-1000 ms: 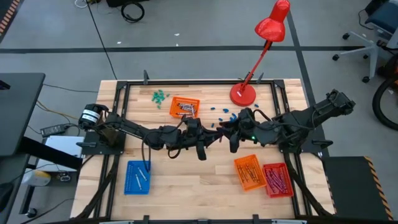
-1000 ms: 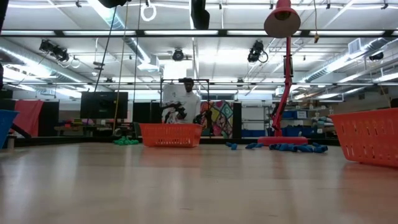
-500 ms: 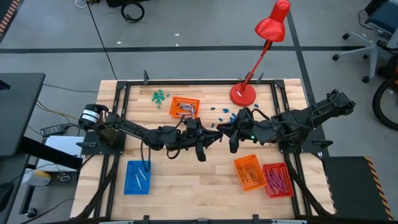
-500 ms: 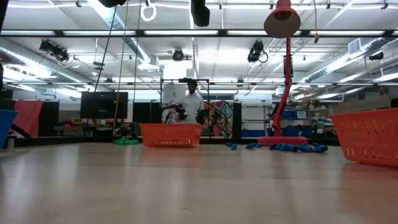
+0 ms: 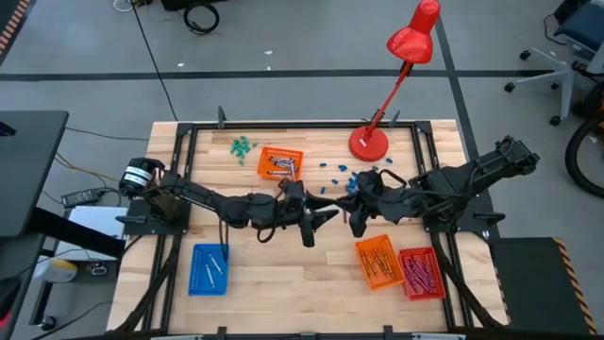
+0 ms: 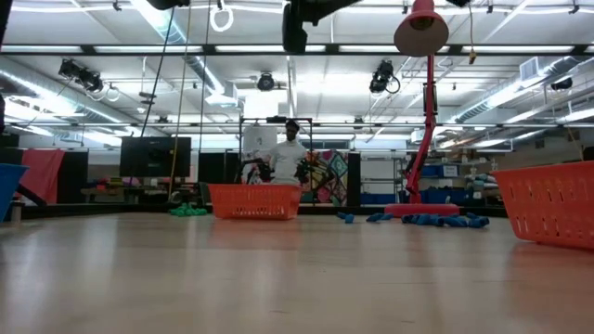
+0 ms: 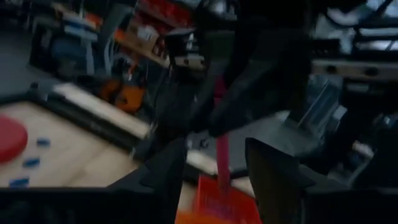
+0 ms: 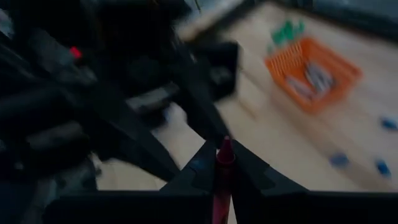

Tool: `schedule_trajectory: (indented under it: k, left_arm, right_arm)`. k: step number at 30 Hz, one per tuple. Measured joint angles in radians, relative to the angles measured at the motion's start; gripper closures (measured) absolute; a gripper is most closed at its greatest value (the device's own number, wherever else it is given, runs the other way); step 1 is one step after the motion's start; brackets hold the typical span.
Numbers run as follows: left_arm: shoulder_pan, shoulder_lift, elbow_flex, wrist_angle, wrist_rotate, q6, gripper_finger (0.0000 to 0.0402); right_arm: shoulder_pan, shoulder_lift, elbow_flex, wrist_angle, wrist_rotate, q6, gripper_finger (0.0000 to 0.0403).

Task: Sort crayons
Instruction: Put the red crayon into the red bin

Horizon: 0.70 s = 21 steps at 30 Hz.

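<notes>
1. Pale wooden table (image 5: 283, 274) in a dark frame, seen from above, on a grey floor with black tape lines.
2. On the far side: red desk lamp (image 5: 370, 142), small green pieces (image 5: 243, 145), scattered blue pieces (image 5: 332, 170), and an orange tray (image 5: 280, 161) with grey-white crayons (image 5: 281, 166) inside.
3. On the near side: blue tray (image 5: 209, 269) to the left with a few pale sticks; orange tray (image 5: 378, 261) with orange crayons and red tray (image 5: 420, 272) with red crayons side by side to the right.
4. In the low view: large hall with ceiling strip lights, a person in a white top (image 6: 290, 153) standing far behind the table, red lamp stem to the right.
5. Left gripper (image 5: 326, 215) above mid-table, fingers (image 7: 165, 171) spread apart with the magenta crayon between them in its wrist view.
6. Right gripper (image 5: 355, 213) just beside it, tips facing, fingers (image 8: 196, 165) pinched narrow on a magenta crayon (image 8: 222, 177) standing upright between them.
7. Same magenta crayon (image 7: 221, 155) visible from the left wrist, hanging from the right gripper above the orange tray.
8. Both wrist views motion-blurred; grippers cut off at the top edge of the low view; crayon just a thin stick from above.
</notes>
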Motion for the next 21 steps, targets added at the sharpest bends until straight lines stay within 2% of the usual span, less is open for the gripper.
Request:
schedule_trajectory:
  k: [5, 10, 15, 21]
  left_arm:
    - [-0.019, 0.0, 0.0, -0.178, 0.002, -0.069, 0.0221]
    - [-0.037, 0.0, 0.0, -0.349, 0.004, -0.143, 0.0221]
    - [-0.044, 0.0, 0.0, -0.428, 0.004, -0.199, 0.0221]
    - [-0.045, 0.0, 0.0, -0.436, 0.004, -0.249, 0.0221]
  right_arm:
    - [0.004, 0.0, 0.0, -0.26, -0.111, 0.161, 0.0367]
    - [0.034, -0.002, -0.007, -0.458, -0.267, 0.257, 0.0366]
    - [0.109, -0.002, -0.097, -0.502, -0.4, 0.347, 0.0366]
    - [0.242, -0.006, -0.269, -0.42, -0.545, 0.562, 0.0365]
